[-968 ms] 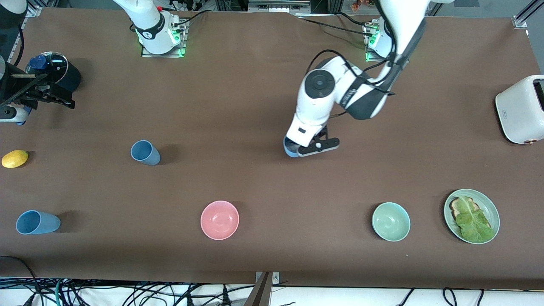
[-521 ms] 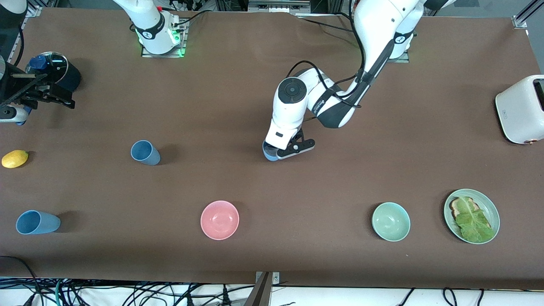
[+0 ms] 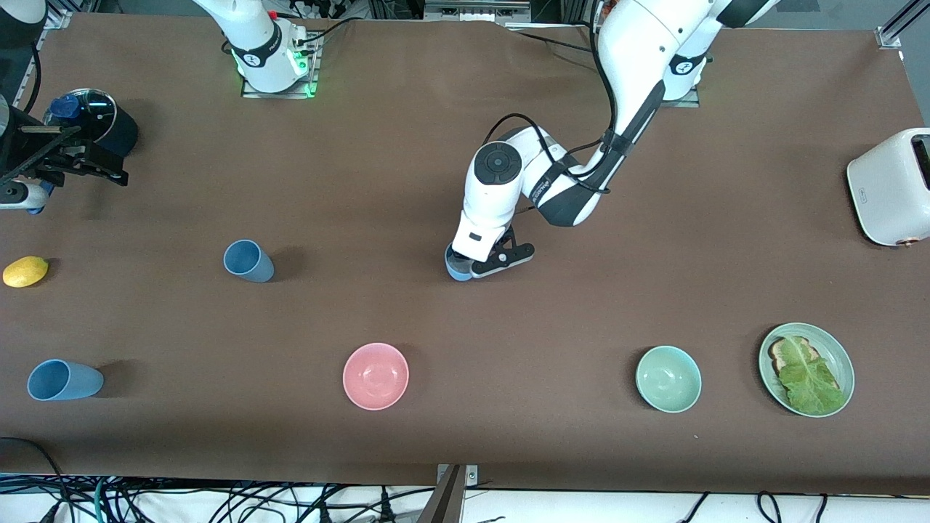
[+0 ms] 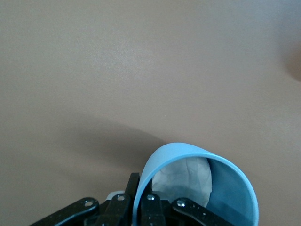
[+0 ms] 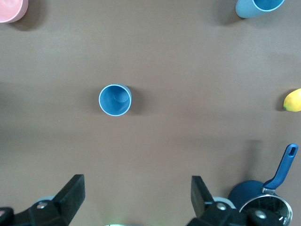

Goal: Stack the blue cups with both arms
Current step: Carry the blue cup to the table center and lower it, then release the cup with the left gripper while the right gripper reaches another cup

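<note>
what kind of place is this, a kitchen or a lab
Most likely a robotics lab staged with kitchenware. Two robot arms are bolted to a brown-covered table, loose cables trail along its near edge, and household props such as a toaster, a pink bowl and blue cups are spread out.

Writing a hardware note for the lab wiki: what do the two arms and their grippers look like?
Both arms are glossy white jointed tubes with dark grey joint caps and black cables; green lights glow at the right arm's base. The left gripper and the right gripper are black and two-fingered.
</note>
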